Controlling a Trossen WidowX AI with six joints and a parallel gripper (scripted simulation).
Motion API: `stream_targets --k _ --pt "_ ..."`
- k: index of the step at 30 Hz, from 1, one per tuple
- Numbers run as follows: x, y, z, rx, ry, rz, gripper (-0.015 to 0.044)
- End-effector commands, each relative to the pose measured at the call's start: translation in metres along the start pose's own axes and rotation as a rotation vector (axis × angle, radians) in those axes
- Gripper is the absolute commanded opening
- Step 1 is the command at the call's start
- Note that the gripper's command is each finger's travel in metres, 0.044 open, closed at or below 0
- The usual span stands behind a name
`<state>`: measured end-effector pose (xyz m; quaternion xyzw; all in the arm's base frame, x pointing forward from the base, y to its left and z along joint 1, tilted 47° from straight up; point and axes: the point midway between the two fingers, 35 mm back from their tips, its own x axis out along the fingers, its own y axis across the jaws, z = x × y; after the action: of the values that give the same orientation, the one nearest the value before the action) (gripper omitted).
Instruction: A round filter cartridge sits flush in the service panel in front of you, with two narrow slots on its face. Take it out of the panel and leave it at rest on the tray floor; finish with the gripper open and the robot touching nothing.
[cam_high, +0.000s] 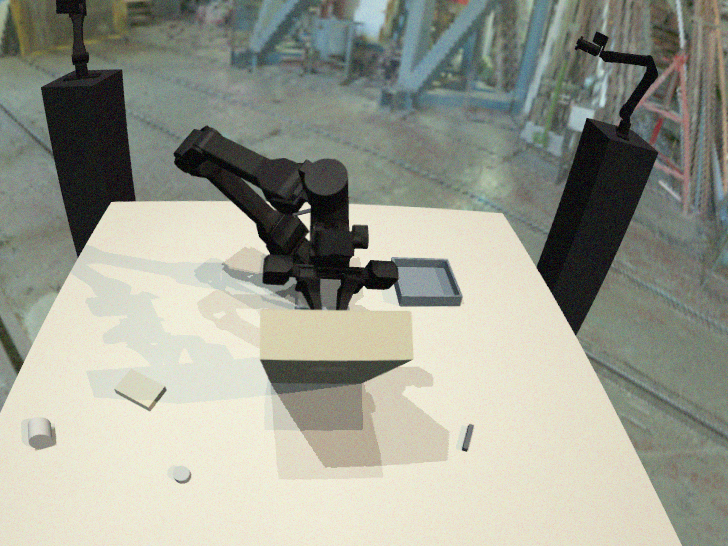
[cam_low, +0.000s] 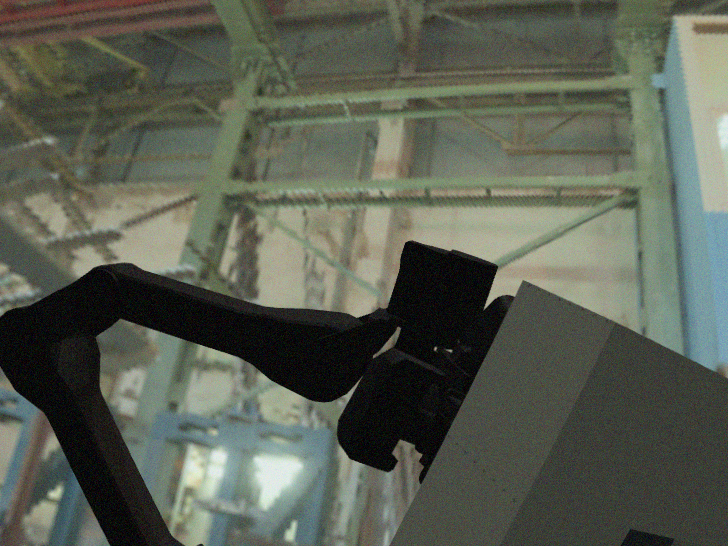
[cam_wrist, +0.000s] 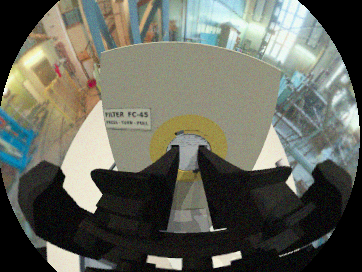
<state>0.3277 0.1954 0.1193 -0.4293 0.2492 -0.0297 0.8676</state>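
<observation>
The service panel (cam_high: 336, 335) (cam_low: 499, 399) (cam_wrist: 190, 80) stands on the table, its face toward the arm. In the wrist view, the round grey filter cartridge (cam_wrist: 188, 140) sits inside a yellow ring (cam_wrist: 159, 146) on that face. My gripper (cam_high: 329, 305) (cam_wrist: 188, 148) is at the face and shut on the cartridge, a fingertip at each side of its middle. The fingers cover the slots and the cartridge's lower part; how far it stands out cannot be told. The blue-grey tray (cam_high: 431, 301) lies beside the panel, to the right in the top view.
A label (cam_wrist: 127, 119) is on the panel face. In the top view, a beige block (cam_high: 139, 387), a white cylinder (cam_high: 39, 432), a small grey disc (cam_high: 181, 474) and a dark bar (cam_high: 467, 437) lie on the table (cam_high: 529, 470). Two black pedestals stand beyond the table.
</observation>
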Motion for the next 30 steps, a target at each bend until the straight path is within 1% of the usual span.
stream_targets --k 1,30 --pt "0.0071 0.0005 -0.0016 0.127 0.010 0.008 0.0000" --pt "0.0077 0.0005 -0.0017 1.138 0.013 0.002 0.0000"
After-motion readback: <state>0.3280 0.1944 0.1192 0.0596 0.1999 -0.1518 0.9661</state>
